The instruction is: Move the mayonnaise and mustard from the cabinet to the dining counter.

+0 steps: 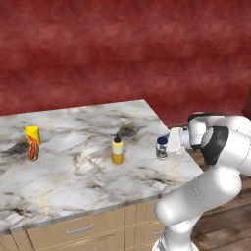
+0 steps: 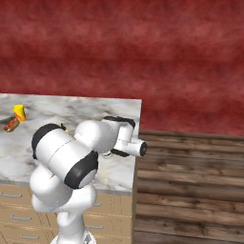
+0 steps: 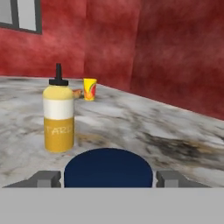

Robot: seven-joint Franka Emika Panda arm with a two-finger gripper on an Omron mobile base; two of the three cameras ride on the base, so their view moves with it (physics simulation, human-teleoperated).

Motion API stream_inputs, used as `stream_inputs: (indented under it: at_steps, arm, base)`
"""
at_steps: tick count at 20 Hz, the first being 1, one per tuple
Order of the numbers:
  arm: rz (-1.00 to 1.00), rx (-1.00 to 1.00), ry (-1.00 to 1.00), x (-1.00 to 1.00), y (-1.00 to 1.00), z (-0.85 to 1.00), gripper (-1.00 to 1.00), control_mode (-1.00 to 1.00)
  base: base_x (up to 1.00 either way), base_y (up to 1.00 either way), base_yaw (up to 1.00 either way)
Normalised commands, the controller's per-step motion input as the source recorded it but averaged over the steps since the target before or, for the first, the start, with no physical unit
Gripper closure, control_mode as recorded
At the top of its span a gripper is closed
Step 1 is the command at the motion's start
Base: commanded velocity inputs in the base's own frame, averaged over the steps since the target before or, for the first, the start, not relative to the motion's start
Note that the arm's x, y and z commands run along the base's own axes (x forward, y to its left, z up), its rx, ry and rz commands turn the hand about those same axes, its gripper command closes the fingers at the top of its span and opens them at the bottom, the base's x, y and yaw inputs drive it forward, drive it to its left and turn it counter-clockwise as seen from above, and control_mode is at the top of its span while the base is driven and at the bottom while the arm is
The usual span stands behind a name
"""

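In the hand view, the mayonnaise is cut off at the lower centre, so only its lid is seen. In the right base view, the jar and the hand are hidden behind the arm, and the desk is cut off at the left edge.

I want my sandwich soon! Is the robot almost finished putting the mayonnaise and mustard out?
Nearly. The mustard already stands upright on the dining counter. The mayonnaise sits on the counter too, near its right edge, with the gripper straddling its blue lid. Whether it is squeezing is unclear. What looks left: letting go and backing away.
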Motion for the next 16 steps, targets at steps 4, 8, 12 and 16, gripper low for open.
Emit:
stream_inputs:
  at_steps: [4, 8, 12, 16]
  arm:
    - [0.0, 0.0, 0.03, 0.18, 0.0, -0.29, 1.0, -1.0]
    - [0.0, 0.0, 0.0, 0.11, 0.0, -0.28, 1.0, -1.0]
    - [0.01, 0.0, 0.0, 0.0, 0.0, -0.23, -1.0, -1.0]
    - [0.04, 0.0, 0.0, -0.09, -0.02, -0.01, -1.0, -1.0]
  base:
    - [0.0, 0.0, 0.0]
    - [0.0, 0.0, 0.0]
    - [0.0, 0.0, 0.0]
    - [0.0, 0.0, 0.0]
